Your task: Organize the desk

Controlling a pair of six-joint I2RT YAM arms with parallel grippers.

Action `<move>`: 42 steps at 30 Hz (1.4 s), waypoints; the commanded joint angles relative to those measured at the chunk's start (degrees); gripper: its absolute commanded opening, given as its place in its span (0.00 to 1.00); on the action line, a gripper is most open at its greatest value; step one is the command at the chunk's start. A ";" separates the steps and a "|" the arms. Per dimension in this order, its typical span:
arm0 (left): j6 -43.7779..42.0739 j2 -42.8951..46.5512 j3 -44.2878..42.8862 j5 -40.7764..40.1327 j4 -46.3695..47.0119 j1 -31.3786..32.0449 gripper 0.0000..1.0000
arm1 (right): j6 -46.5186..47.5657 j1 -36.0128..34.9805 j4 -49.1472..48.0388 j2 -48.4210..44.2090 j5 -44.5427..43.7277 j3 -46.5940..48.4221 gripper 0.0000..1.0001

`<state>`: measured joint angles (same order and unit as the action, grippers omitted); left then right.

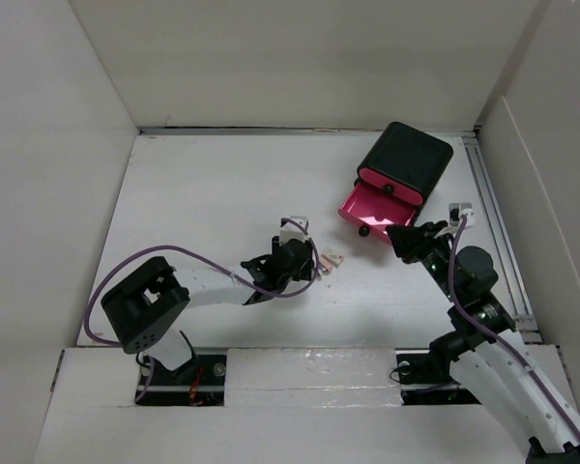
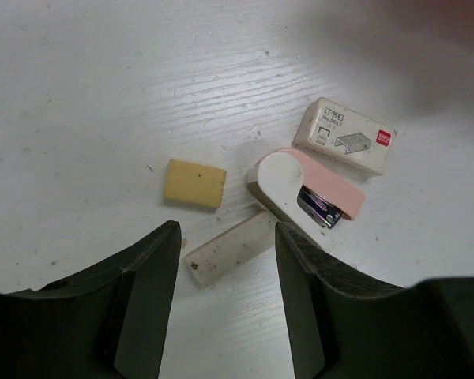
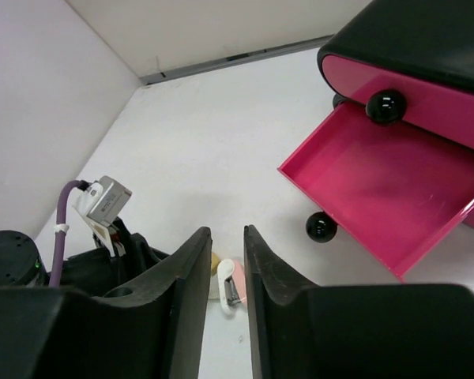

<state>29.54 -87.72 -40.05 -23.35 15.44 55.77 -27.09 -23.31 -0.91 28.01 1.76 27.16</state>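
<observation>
Noting the table [image 1: 193, 203] as the broad white surface under both arms, carrying everything listed below.

Finding the left claw [image 2: 227, 237] spread and pinching nothing, hanging low over a cluster of small stationery near the middle of the table. Judging this placement as a line-up for a pick: straddling the near end of a white block [image 2: 231, 249], likely an eraser, lying slantwise beneath it, with contact impossible to confirm. Logging a yellow eraser [image 2: 195, 183] just beyond and to the left, a pink-and-white stapler [image 2: 304, 189] at or against the block's far end, and a staple box [image 2: 344, 136] just beyond the stapler.

Recording a black drawer box [image 1: 413, 157] at the far right of the table, turned at an angle, with one pink drawer [image 3: 379, 178] pulled out. Presuming it to be standing ready as the destination for the loose items.

Finding the right claw [image 3: 223, 237] narrowly parted and gripping nothing, held above the table near the open drawer's front knob [image 3: 321, 227] and facing back toward the cluster. Judging this as waiting beside the drawer, out of the left arm's way.

Rating the task as barely begun: four items lying loose, none seen in the drawer.
</observation>
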 commanded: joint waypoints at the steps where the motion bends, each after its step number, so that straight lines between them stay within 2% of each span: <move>1: 2.18 0.89 -0.99 2.08 -0.84 -0.05 0.47 | -0.24 -0.42 -4.11 0.47 1.49 -0.17 0.31; 5: 4.56 0.80 -0.99 1.56 -3.40 -0.05 0.53 | -0.07 -0.42 -3.66 -0.59 1.05 -0.44 0.35; 6: 4.65 0.80 -0.56 1.82 -3.23 -0.05 0.58 | -0.07 -0.42 -3.84 -0.76 1.14 -0.44 0.35; 8: 4.39 0.02 -0.81 2.61 -3.40 -0.05 0.61 | -0.16 -0.42 -4.28 -0.59 1.58 -0.44 0.35; 21: 2.72 -6.93 -4.33 2.26 -5.33 0.56 0.57 | -0.07 -0.42 -4.72 0.29 2.02 -0.44 0.35; 22: 2.72 -7.54 -4.51 1.65 -5.51 0.57 0.55 | -0.24 -0.42 -4.89 0.64 2.19 -0.35 0.35; 23: 2.63 -7.72 -4.68 1.47 -5.51 1.18 0.44 | -0.24 -0.42 -5.07 1.16 2.46 -0.44 0.35; 25: 2.28 -7.73 -4.77 1.99 -6.12 1.19 0.33 | -0.24 -0.42 -5.07 1.61 2.55 -0.09 0.35; 31: 2.37 -6.06 -3.37 3.14 -8.58 1.19 0.31 | -0.24 -0.42 -5.77 2.14 3.07 -0.17 0.35; 32: 2.28 -5.80 -2.84 3.23 -9.20 1.71 0.24 | -0.33 -0.42 -6.03 2.40 3.07 -0.17 0.35; 34: 2.45 -5.53 -2.40 2.79 -10.16 2.24 0.19 | -0.33 -0.42 -6.30 2.75 3.43 -0.09 0.35; 37: 3.15 -5.35 -2.14 2.09 -12.45 3.46 0.24 | -0.42 -0.42 -6.39 3.01 3.51 -0.09 0.35; 38: 3.33 -5.35 -2.05 2.08 -13.15 3.47 0.34 | -0.33 -0.42 -6.47 2.93 3.60 -0.09 0.35; 39: 3.51 -5.35 -2.05 2.08 -13.42 3.47 0.38 | -0.42 -0.42 -6.48 2.93 3.60 -0.09 0.35; 42: 4.03 -5.18 -2.13 1.82 -14.39 4.09 0.41 | -0.33 -0.42 -6.21 2.75 3.51 -0.18 0.35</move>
<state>32.69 -93.56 -43.72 -22.33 8.88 59.20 -27.24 -23.31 -3.51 31.00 4.56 27.11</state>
